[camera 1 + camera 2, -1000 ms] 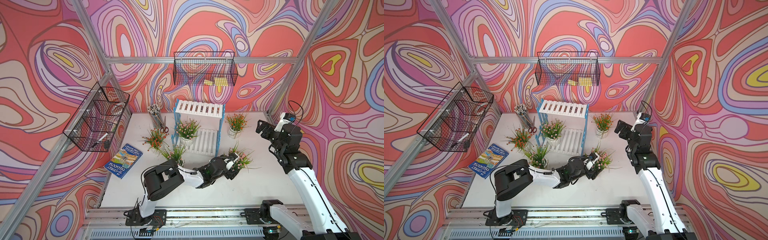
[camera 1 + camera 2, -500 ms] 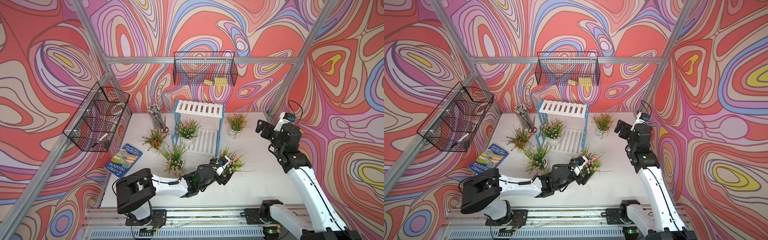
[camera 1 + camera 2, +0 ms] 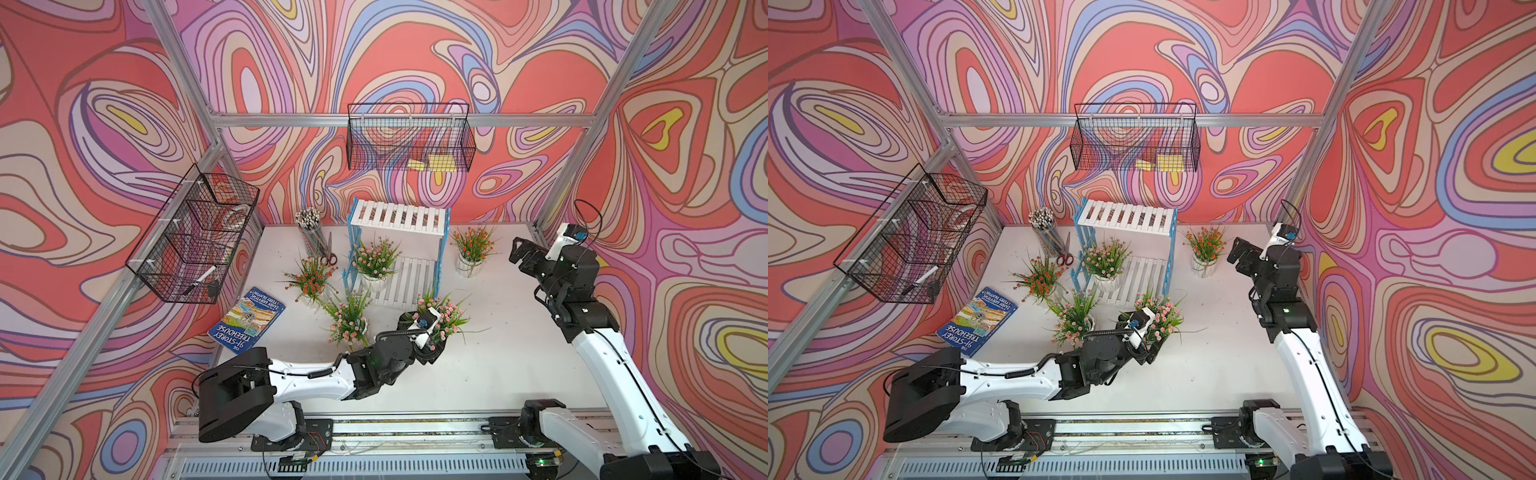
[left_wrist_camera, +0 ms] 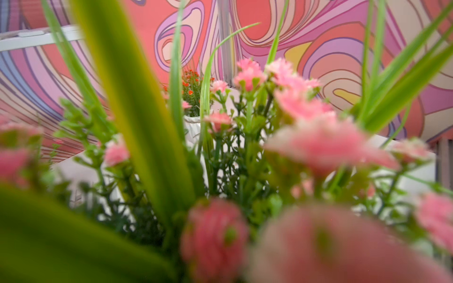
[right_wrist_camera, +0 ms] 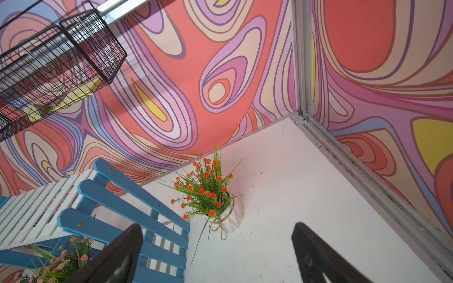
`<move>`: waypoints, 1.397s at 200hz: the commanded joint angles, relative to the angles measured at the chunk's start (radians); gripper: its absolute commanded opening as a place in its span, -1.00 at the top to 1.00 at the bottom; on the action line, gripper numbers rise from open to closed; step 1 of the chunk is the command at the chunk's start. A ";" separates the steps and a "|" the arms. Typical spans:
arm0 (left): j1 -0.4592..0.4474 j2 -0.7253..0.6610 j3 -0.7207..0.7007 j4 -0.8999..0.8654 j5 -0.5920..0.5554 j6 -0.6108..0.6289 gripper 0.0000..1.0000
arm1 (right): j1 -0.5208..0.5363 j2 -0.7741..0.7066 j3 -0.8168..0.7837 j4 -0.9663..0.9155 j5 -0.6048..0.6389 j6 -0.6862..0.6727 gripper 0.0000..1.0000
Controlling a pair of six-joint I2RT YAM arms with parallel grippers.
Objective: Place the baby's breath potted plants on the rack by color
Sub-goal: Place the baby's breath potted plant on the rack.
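One rack (image 3: 397,218) upper centre, pink baby's breath (image 3: 374,257) on lower shelf. Second pink baby's breath (image 3: 444,313) centre frame, below rack: likely light, sprigs floppy, pot stiff, so take by pot. Left gripper (image 3: 432,353) clamped wide on it; right gripper (image 5: 215,231) agape, empty.

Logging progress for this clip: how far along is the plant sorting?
Done: one pink-flowered plant in a white pot sits on the blue-and-white slatted rack, lower shelf. In hand: the left gripper holds a second pink plant. Left: a third pink plant and two orange-flowered plants stand on the white table; the top shelf is bare.
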 commanded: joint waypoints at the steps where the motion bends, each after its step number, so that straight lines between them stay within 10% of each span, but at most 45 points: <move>1: 0.055 0.010 0.015 0.109 -0.054 0.016 -0.15 | -0.004 0.009 -0.005 0.008 -0.007 -0.006 -0.97; 123: 0.325 0.300 0.254 0.183 0.098 -0.020 -0.13 | -0.004 0.063 -0.005 0.016 -0.012 -0.029 -0.97; 279: 0.436 0.663 0.539 0.207 0.162 -0.037 -0.12 | -0.004 0.108 -0.021 0.041 -0.029 -0.040 -0.97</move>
